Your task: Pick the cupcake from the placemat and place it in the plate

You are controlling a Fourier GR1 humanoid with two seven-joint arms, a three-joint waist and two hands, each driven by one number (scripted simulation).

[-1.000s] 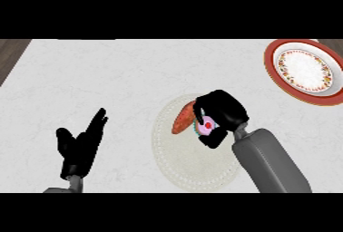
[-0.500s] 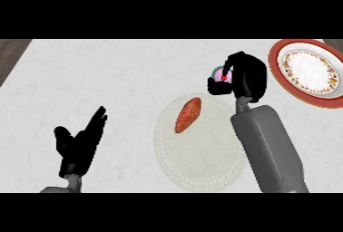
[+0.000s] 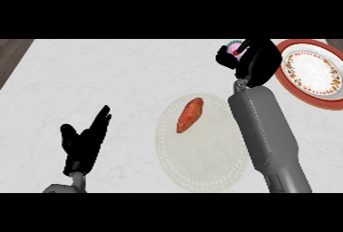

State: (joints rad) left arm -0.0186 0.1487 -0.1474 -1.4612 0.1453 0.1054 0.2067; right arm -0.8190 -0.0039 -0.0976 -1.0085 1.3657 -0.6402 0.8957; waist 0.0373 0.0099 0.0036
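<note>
My right hand (image 3: 256, 61) is curled round the cupcake (image 3: 234, 48); only a bit of its pink and teal top shows past the fingers. The hand is held above the counter, just left of the red-rimmed plate (image 3: 299, 87) at the far right. The round white placemat (image 3: 201, 152) lies in the middle of the counter, partly under my right forearm, with an orange-red sausage-shaped item (image 3: 190, 114) on its upper left part. My left hand (image 3: 82, 144) rests open at the lower left, fingers up.
The white marble counter (image 3: 100, 72) stretches to the left and far side. A dark wooden strip (image 3: 12, 52) shows at the far left corner. The plate's right side is cut off by the view's edge.
My right hand has carried the cupcake off the placemat, up and to the right, to just beside the plate. The sausage-shaped item stays on the mat. The left hand has not moved.
</note>
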